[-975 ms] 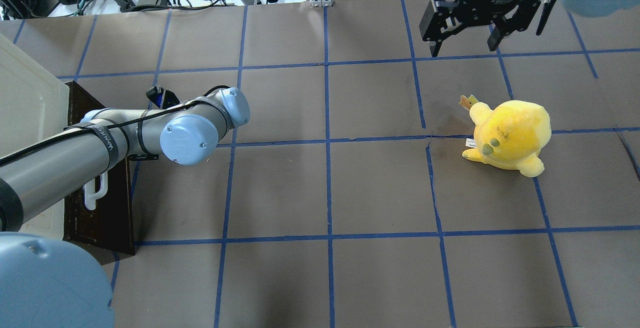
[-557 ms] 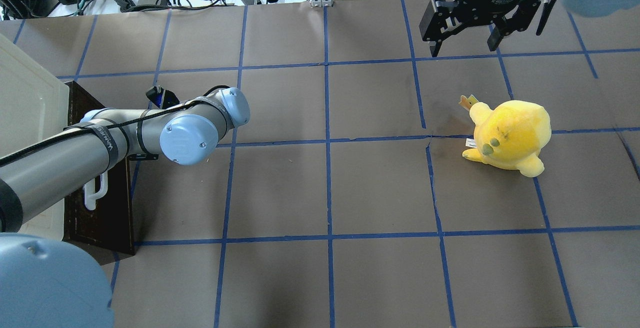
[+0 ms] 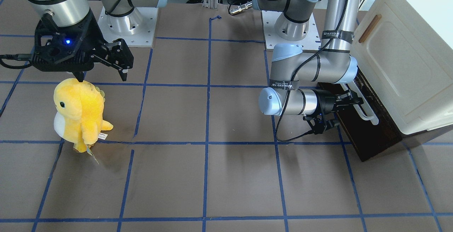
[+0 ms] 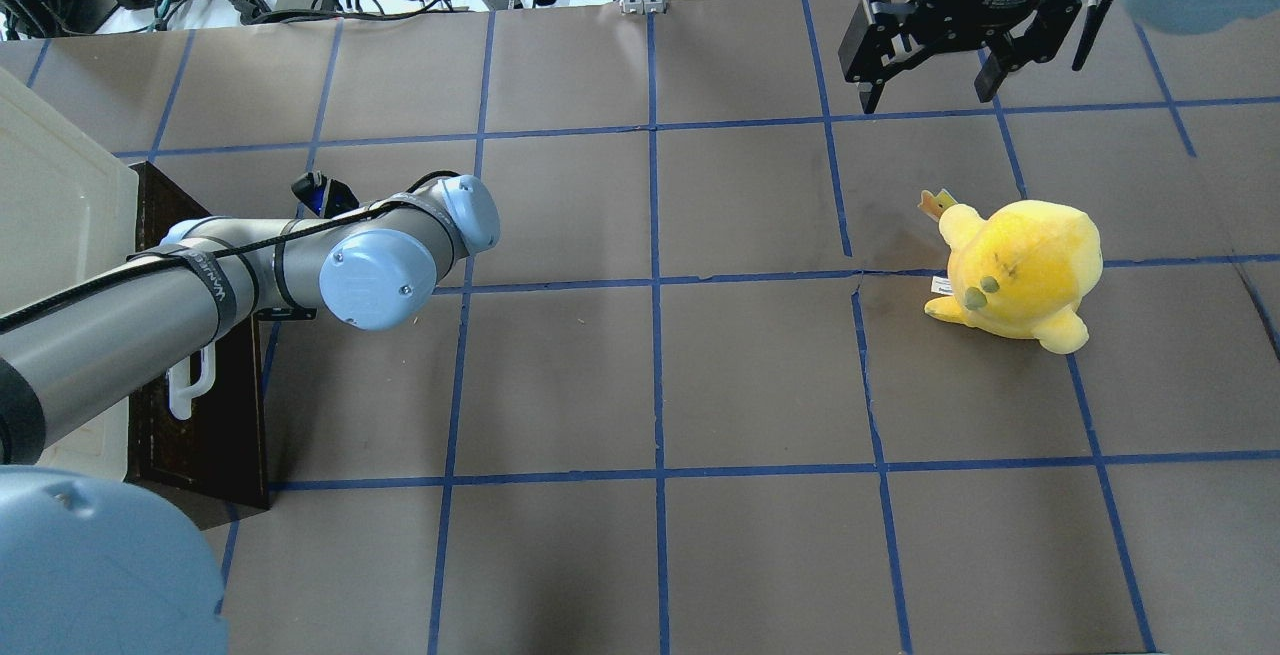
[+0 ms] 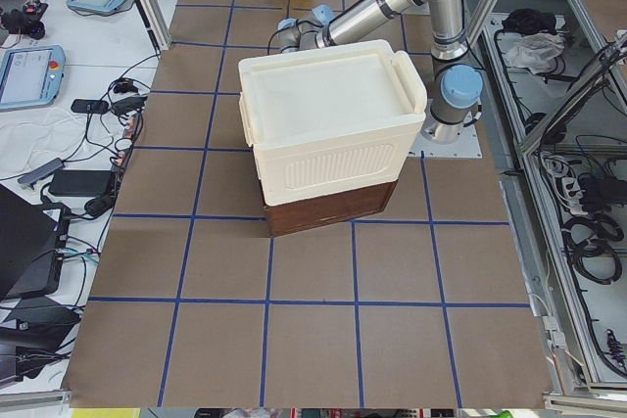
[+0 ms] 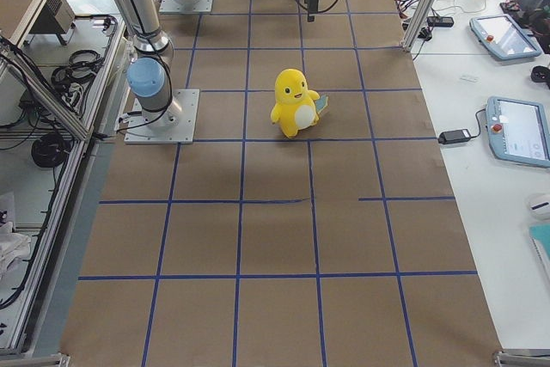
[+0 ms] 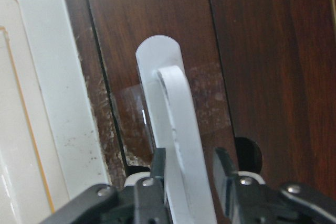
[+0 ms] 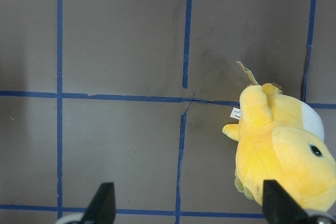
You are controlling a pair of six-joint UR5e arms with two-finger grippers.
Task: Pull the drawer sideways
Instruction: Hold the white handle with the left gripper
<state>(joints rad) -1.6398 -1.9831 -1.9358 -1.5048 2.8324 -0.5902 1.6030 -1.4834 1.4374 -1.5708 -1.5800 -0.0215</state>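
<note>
The dark brown drawer [image 3: 368, 133] sits under the cream cabinet, at the left in the overhead view [image 4: 215, 425]. Its white bar handle [image 7: 176, 129] runs along the front [image 3: 366, 113]. My left gripper [image 7: 190, 153] reaches sideways to it [image 3: 354, 106], with one finger on each side of the bar, closing on the handle. In the overhead view the arm hides this gripper. The drawer's pale interior does not show. My right gripper [image 4: 925, 90] hangs open and holds nothing at the far right of the table [image 3: 102, 77].
The cream-white cabinet [image 3: 400, 55] with a small brown door handle [image 3: 370, 28] stands above the drawer. A yellow plush toy [image 4: 1020, 270] stands on the table below the right gripper [image 8: 278, 150]. Brown mats with blue tape lines cover the table.
</note>
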